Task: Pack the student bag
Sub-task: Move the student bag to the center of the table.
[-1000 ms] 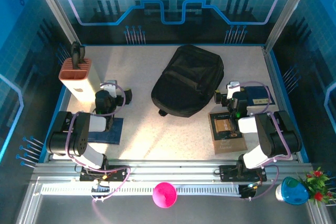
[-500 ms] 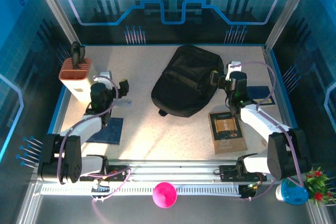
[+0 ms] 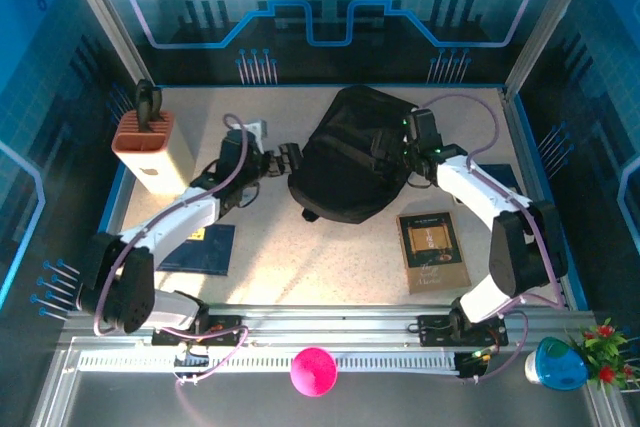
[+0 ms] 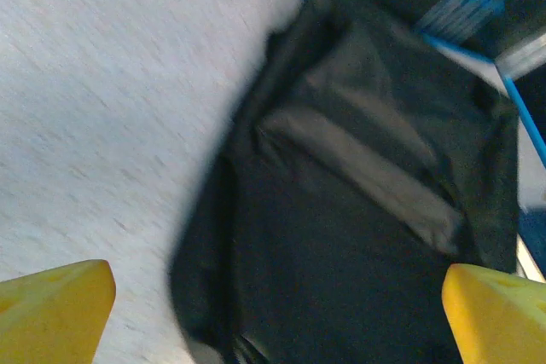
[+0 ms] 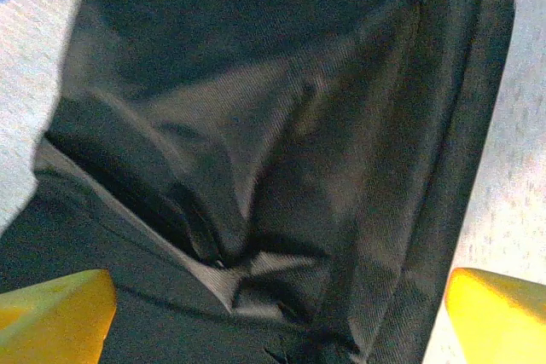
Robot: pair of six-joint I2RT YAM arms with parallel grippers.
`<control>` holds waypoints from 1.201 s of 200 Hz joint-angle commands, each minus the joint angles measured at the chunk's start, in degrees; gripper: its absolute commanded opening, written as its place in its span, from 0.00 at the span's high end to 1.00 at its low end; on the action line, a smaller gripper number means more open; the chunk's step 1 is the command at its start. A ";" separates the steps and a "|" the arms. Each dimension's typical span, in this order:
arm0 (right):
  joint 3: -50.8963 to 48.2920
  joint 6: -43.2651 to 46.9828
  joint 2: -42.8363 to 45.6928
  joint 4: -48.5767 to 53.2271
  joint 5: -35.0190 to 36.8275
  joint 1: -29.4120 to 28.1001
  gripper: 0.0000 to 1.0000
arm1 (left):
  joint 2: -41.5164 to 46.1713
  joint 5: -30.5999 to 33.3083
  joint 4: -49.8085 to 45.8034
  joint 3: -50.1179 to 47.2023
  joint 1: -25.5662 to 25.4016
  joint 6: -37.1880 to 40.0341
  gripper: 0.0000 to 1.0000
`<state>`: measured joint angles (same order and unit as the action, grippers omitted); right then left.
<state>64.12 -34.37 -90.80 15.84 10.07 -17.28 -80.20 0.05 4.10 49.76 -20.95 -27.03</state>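
Note:
The student bag (image 3: 355, 152), a large black fabric backpack, lies flat at the back middle of the table. My left gripper (image 3: 290, 159) is at its left edge, open, with nothing between its fingers. In the left wrist view the bag (image 4: 358, 210) spreads just ahead of the left gripper (image 4: 277, 321), whose yellow fingertips (image 4: 51, 313) stand wide apart. My right gripper (image 3: 387, 152) hangs over the bag's right side, open. In the right wrist view folded black fabric of the bag (image 5: 281, 125) lies between and beyond the open right gripper (image 5: 277, 321).
A tan box with an orange-brown top (image 3: 150, 147) stands at the back left. A dark blue book (image 3: 200, 247) lies near the left arm and a brown book (image 3: 432, 250) near the right arm. Blue walls enclose the table.
Both arms have unfolded from near their bases and reached inward to the bag, the left from the left side, the right from the right. Both grippers stayed open.

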 commanded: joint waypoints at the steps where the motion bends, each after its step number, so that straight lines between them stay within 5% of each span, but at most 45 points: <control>1: 0.68 -4.22 -1.41 5.67 -2.95 -0.21 0.00 | -3.35 -5.28 -3.16 2.49 -4.44 -3.67 0.01; 36: -1.58 -8.16 -2.34 7.44 -1.94 -0.12 0.04 | -7.77 -4.19 -3.39 3.24 -10.85 -3.52 0.01; 76: -2.43 -9.64 -5.76 3.51 -8.44 -0.11 0.09 | -12.22 -6.46 -3.27 1.46 -11.66 -4.35 0.01; 135: 4.00 -8.84 -14.37 -3.36 -18.05 -3.13 0.21 | -13.21 0.50 -7.83 -0.41 -5.69 -0.06 0.01; 169: 7.22 -8.02 -15.35 -2.21 -17.29 -4.00 0.23 | -10.87 0.74 -13.16 4.81 -3.66 3.02 0.01; 240: -5.70 -7.91 -3.42 -9.48 -19.67 3.20 0.18 | -14.67 -11.33 -15.99 16.72 -5.51 -5.75 0.03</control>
<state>61.76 -42.63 -98.54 10.39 -7.42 -16.82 -92.86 -4.78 -10.74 62.81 -25.04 -27.55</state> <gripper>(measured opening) 0.818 0.987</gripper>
